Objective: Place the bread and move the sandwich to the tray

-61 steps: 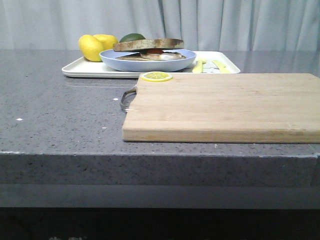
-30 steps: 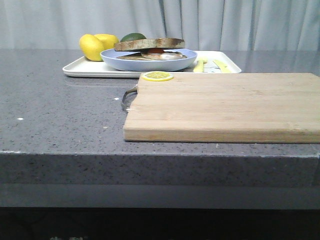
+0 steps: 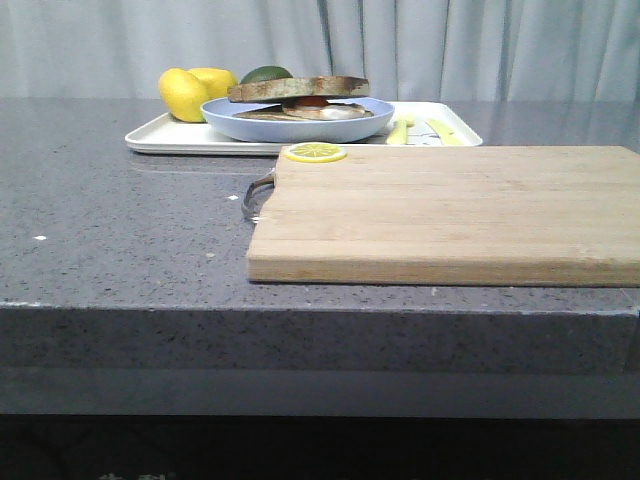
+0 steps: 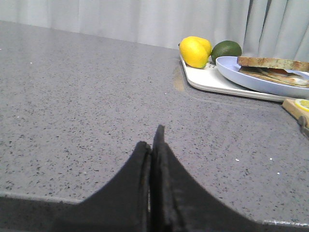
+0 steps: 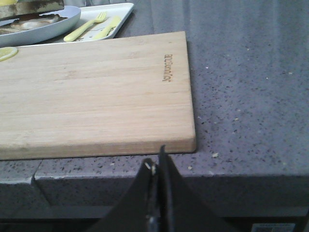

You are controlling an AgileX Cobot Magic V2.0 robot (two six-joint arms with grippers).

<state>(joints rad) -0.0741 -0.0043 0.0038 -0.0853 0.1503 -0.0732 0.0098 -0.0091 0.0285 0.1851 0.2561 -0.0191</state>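
Nothing has moved on the table (image 3: 120,230) since a second ago, bar a slight view shift. Bread (image 3: 298,87) tops the sandwich (image 3: 320,108) on its plate (image 3: 235,123), which already sits on the tray (image 3: 165,135), so the task looks done. Left hand (image 4: 152,145) and right hand (image 5: 157,166) rest pressed closed, empty, parked at the near edge.

Grey speckled stone table (image 3: 130,230), carrying two things directly. Wooden cutting board (image 3: 450,210) lying flat just ahead of the right gripper (image 5: 157,166), near edge close to the table's front lip, metal handle toward the left gripper's side. White tray (image 3: 165,135) resting well beyond the left gripper (image 4: 152,145), ahead and toward the board, just behind the board's far edge.
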